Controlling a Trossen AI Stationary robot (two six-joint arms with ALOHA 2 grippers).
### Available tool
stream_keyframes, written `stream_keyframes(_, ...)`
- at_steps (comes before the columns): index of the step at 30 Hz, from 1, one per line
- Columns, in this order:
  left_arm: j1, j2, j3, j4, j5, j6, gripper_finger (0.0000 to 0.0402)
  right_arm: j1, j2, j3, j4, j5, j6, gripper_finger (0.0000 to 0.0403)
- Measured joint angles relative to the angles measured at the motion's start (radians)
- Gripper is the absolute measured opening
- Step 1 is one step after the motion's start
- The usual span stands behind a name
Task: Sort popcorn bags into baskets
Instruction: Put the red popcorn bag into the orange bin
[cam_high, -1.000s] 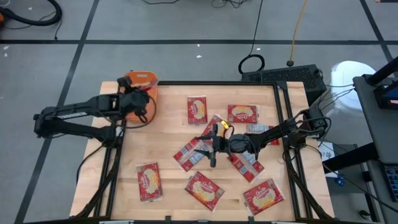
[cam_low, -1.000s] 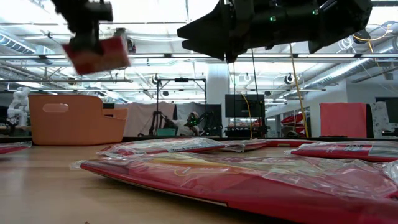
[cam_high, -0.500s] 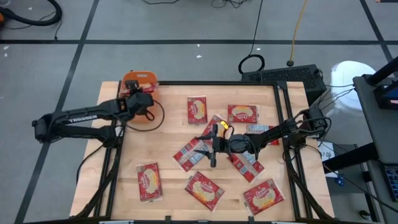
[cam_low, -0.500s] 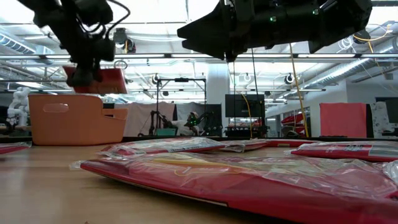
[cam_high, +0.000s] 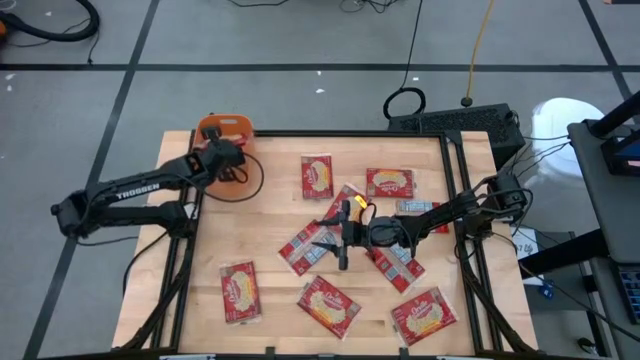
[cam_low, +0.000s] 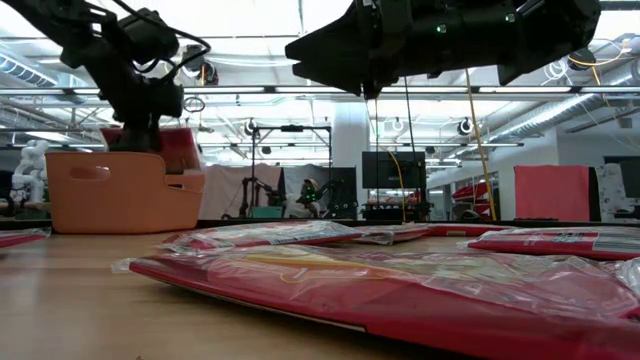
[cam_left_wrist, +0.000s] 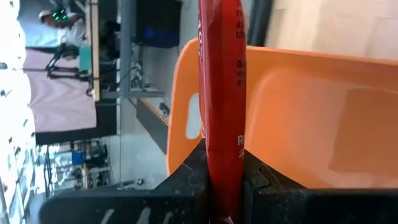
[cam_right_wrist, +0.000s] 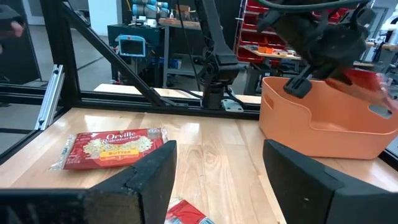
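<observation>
An orange basket (cam_high: 222, 127) stands at the table's far left corner, also seen in the low view (cam_low: 120, 195) and the right wrist view (cam_right_wrist: 323, 121). My left gripper (cam_high: 228, 156) is over it, shut on a red popcorn bag (cam_low: 165, 147). Several more popcorn bags lie flat on the table, among them one (cam_high: 317, 177) at the far middle and one (cam_high: 240, 292) at the near left. My right gripper (cam_high: 330, 240) hovers open above the bags (cam_high: 305, 248) in the middle of the table, touching nothing. My left gripper pinches the popcorn bag between its two fingers (cam_left_wrist: 189, 171), which press on the bag's flat faces near one end (cam_left_wrist: 222, 158). The fingers slant down from the table's left side. The bag is edge-on in the wrist view, clear of the table, its lower part behind the basket's wall (cam_low: 150, 170).
A black frame (cam_high: 452, 200) borders the table's edges. More bags lie at the near edge (cam_high: 328, 305) (cam_high: 425, 315) and far right (cam_high: 390, 183). Bare wood (cam_high: 250, 215) shows between the basket and the middle bags.
My left gripper has come down toward the basket with the popcorn bag, swinging toward the table's far edge and rolling. The bag, high above the basket a second ago, now dips behind the basket's rim. My right arm has kept still.
</observation>
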Motion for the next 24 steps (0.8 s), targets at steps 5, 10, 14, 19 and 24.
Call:
stream_keyframes(5, 0.068, 0.044, 0.000, 0.022, 0.046, 0.041, 0.0030, 0.000, 0.000, 0.000, 0.000, 0.000, -0.001, 0.0233)
stream_keyframes(10, 0.098, 0.146, 0.000, 0.053, 0.047, 0.070, 0.0031, 0.000, 0.000, 0.000, 0.000, 0.000, -0.002, 0.0233)
stream_keyframes(14, 0.099, 0.220, 0.000, 0.065, 0.046, 0.084, 0.0031, 0.000, 0.000, 0.000, 0.000, 0.000, 0.000, 0.0233)
stream_keyframes(19, 0.099, 0.279, 0.000, 0.105, 0.037, 0.087, 0.0031, 0.000, 0.000, 0.000, -0.002, 0.000, 0.000, 0.0233)
stream_keyframes(24, 0.109, 0.304, 0.000, 0.111, 0.037, 0.087, 0.0050, 0.000, 0.000, 0.000, -0.004, 0.000, 0.001, 0.0233)
